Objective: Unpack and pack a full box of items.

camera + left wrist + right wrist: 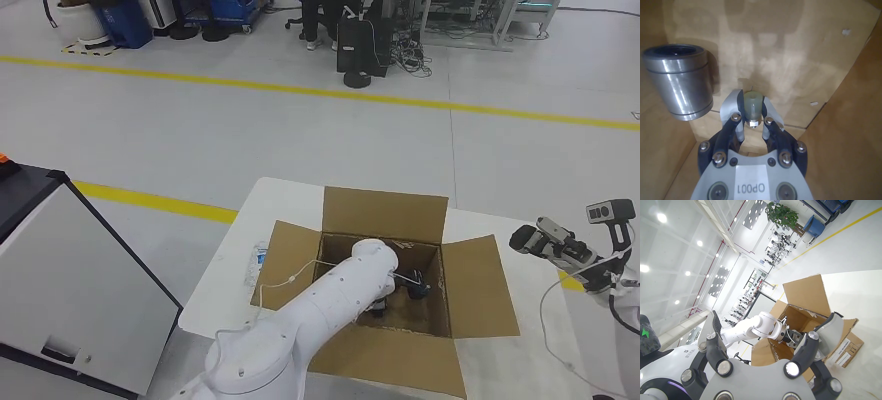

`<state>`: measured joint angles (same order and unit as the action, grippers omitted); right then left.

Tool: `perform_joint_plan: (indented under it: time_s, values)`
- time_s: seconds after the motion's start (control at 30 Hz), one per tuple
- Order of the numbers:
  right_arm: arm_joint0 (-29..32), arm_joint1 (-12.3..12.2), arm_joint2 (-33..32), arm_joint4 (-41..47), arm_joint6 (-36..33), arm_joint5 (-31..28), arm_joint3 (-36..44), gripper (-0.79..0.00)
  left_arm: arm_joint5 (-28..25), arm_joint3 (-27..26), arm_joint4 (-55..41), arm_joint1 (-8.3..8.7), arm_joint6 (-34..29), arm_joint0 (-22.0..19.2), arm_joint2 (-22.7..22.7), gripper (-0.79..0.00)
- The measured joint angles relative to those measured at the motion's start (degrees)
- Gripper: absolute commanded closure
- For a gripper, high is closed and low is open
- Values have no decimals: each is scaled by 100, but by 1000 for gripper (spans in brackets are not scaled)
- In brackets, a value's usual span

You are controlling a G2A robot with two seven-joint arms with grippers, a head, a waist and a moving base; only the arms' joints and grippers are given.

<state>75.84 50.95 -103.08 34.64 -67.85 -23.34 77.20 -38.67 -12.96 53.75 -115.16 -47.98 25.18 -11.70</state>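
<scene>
Presently, as it stands:

- Box (pixel 480 285): brown cardboard, all four flaps folded out. It sits mid-table with its mouth open, which I take to be so an arm can work inside.
- Left gripper (pixel 751 97): down inside the box near the floor, pressed onto a small pale-green plug (pixel 752 108). It grips the sides of the plug, whose metal stud end points back toward the wrist. A side grip likely suits so short a piece. I cannot tell whether the plug is coming out or going in.
- Steel sleeve (pixel 678 81): a heavy, shiny, hollow cylinder resting on the box floor, beside the gripper but apart from it, near a wall.
- Right gripper (pixel 774 313): fingers spread wide with nothing between them. It is held off to the side, well apart from the box, probably to leave the opening free.
- Table (pixel 275 205): white top. A clear-wrapped item (pixel 258 262) lies just beside one flap, too small to identify.
- Room: pale workshop floor with yellow lines (pixel 300 92). A white cabinet (pixel 70 280) with a black frame stands near the table.
</scene>
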Motion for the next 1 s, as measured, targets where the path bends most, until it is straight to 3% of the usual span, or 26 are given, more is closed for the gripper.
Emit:
perform_joint_plan:
  time_s: [0.63,1.0]
  values:
    - [0,0,0,0,0,0,0,-785,65,-117,-380,-6,-744,-313,-274,0]
    - [0,0,0,0,0,0,0,-785,-160,-587,-350,-2,-612,-470,-360,0]
